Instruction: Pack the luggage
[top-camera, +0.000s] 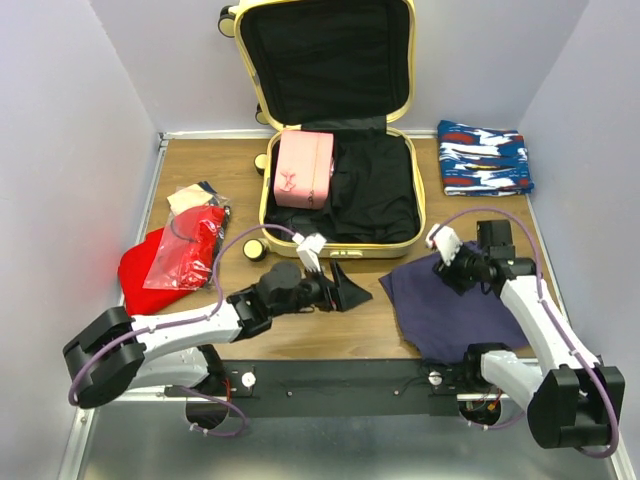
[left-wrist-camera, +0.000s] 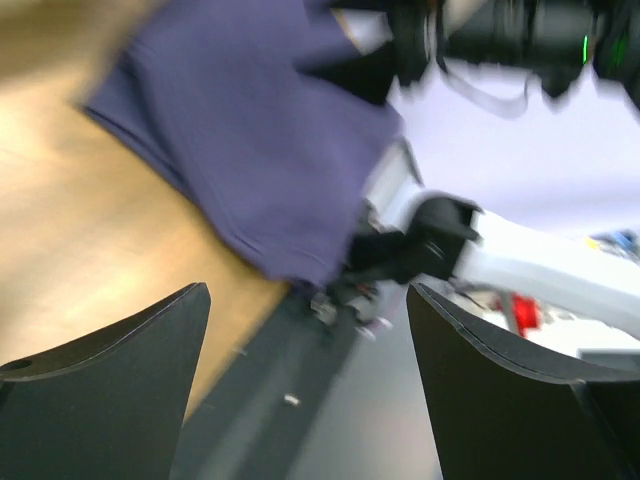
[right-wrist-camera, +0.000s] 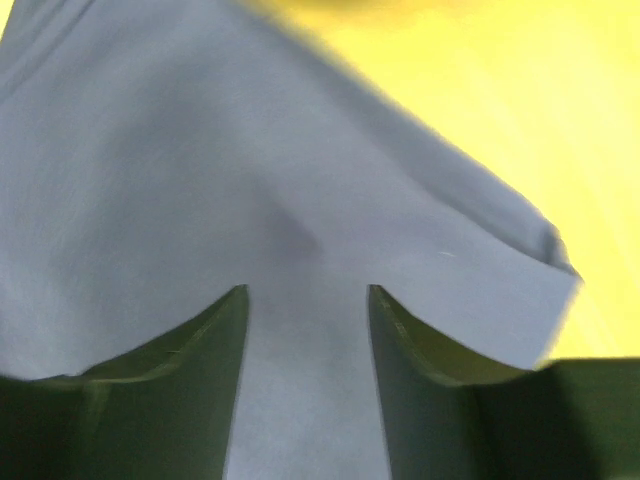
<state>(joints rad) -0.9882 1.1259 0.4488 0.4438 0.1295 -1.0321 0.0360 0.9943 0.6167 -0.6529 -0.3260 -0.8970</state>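
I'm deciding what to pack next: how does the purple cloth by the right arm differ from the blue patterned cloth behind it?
The purple cloth is plain and dark; the blue patterned cloth carries white and red marks. The purple cloth lies loosely spread, the blue patterned cloth folded into a neat rectangle. Both lie on the table, outside the luggage.
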